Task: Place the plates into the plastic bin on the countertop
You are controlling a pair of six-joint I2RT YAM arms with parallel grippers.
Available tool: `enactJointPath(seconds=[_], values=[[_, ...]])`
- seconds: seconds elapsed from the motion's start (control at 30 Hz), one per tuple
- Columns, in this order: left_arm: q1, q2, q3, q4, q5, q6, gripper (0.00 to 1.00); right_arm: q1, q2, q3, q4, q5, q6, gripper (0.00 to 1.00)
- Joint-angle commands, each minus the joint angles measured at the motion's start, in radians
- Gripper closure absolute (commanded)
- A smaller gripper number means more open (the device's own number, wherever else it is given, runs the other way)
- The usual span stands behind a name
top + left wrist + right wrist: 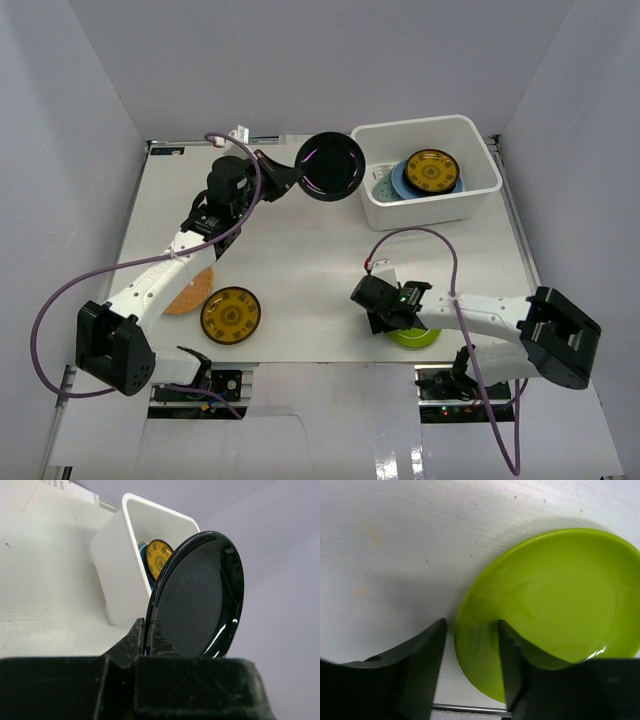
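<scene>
My left gripper is shut on the rim of a glossy black plate. It holds the plate on edge in the air, just left of the white plastic bin. A patterned yellow plate, a light blue plate and a pale green one lie in the bin. Near the countertop's front edge, my right gripper is open. Its jaws straddle the left rim of the lime green plate, one finger over the dish and one outside it.
A yellow-gold plate lies front left on the countertop. Beside it, an orange woven-look plate is partly hidden under my left arm. Grey walls enclose the surface. A purple cable loops off each arm.
</scene>
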Motion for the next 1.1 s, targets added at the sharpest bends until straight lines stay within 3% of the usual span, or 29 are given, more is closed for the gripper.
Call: enactJointPath(seconds=[0.0,0.03,0.17,0.4,0.67,0.87,1.07], values=[[-0.022,0.015,0.076,0.021,0.026,-0.005,1.0,0.046,0.122,0.092,-0.127,0.177,0.06,0.53],[-0.022,0.033,0.086,0.018,0.029,0.006,1.0,0.066,0.147,0.105,-0.163,0.196,0.071,0.65],[-0.029,0.087,0.157,-0.014,0.023,0.034,1.0,0.092,0.214,0.134,-0.175,0.24,0.085,0.91],[-0.095,0.261,0.356,-0.093,-0.006,0.089,1.0,0.164,0.101,0.191,-0.2,0.344,0.068,0.92],[-0.155,0.591,0.825,-0.254,-0.102,0.143,1.0,0.178,-0.299,0.308,-0.224,0.475,-0.039,0.92],[-0.186,0.933,1.262,-0.391,-0.119,0.167,1.0,0.172,-0.398,0.421,-0.223,0.53,-0.156,0.92],[-0.186,1.09,1.354,-0.315,-0.092,0.136,1.0,0.165,-0.425,0.531,-0.223,0.591,-0.248,0.92]])
